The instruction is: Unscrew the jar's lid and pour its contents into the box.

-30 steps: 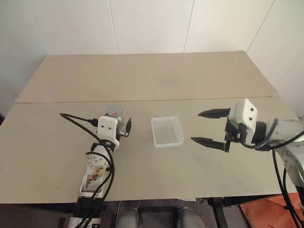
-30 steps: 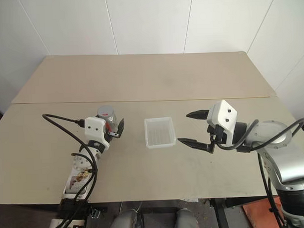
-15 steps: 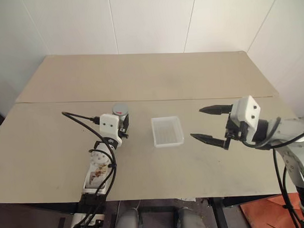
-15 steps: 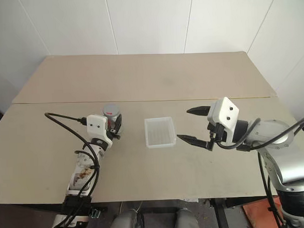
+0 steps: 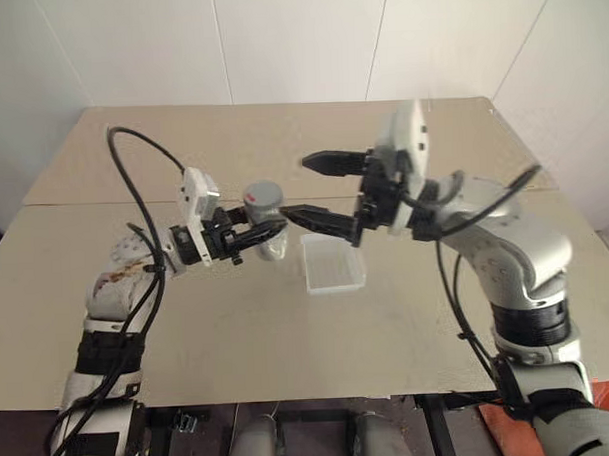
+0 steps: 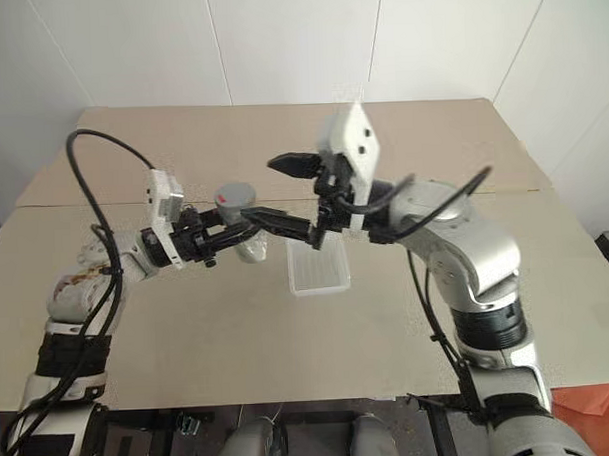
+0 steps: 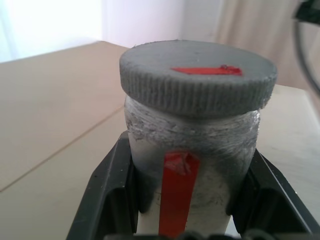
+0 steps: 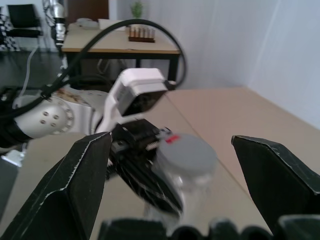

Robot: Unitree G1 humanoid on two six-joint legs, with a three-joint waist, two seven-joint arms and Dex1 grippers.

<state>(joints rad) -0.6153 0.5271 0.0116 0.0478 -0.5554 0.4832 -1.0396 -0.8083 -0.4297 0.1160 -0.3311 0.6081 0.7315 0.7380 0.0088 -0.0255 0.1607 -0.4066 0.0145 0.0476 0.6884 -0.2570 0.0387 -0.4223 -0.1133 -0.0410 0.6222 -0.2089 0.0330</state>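
Above the table (image 5: 408, 314), just beside the box (image 5: 334, 264), the jar (image 5: 268, 229) is held upright in the left gripper (image 5: 255, 233), whose jaws are clamped on its sides below the lid (image 7: 197, 75). The right gripper (image 5: 323, 192) is seen with jaws wide apart to the right of the lid, not closed on it. The lid is judged still screwed on; the contents cannot be made out. Gripping, unscrewing and pouring into the box remain undone.
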